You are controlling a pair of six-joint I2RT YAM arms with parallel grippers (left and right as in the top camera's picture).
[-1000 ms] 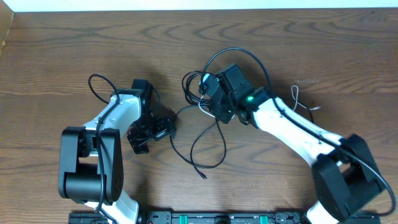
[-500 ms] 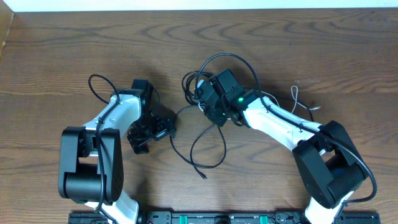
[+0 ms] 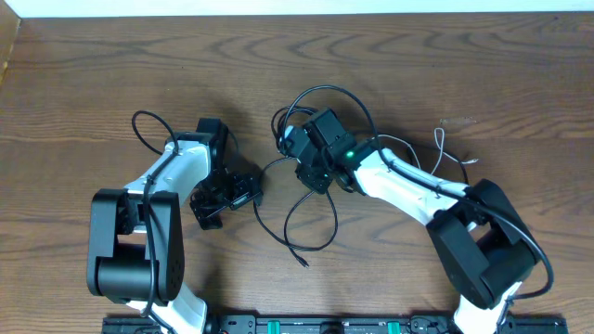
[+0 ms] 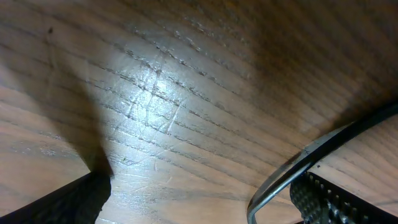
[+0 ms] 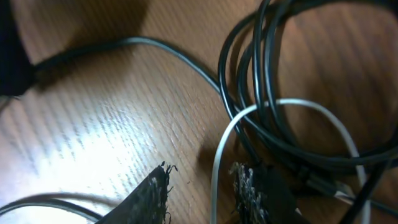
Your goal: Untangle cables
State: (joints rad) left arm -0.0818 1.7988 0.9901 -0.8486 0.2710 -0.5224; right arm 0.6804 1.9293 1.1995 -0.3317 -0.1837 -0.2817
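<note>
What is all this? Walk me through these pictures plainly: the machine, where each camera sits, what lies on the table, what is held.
Two robot arms stand at a wooden table. One picture looks down from overhead; the other two come from a camera on each wrist. On the table lies a tangle of thin black cables and a white cable. The right gripper is open, a finger on either side of the white cable, not clamped on it. The left gripper is wide open and holds nothing.
</note>
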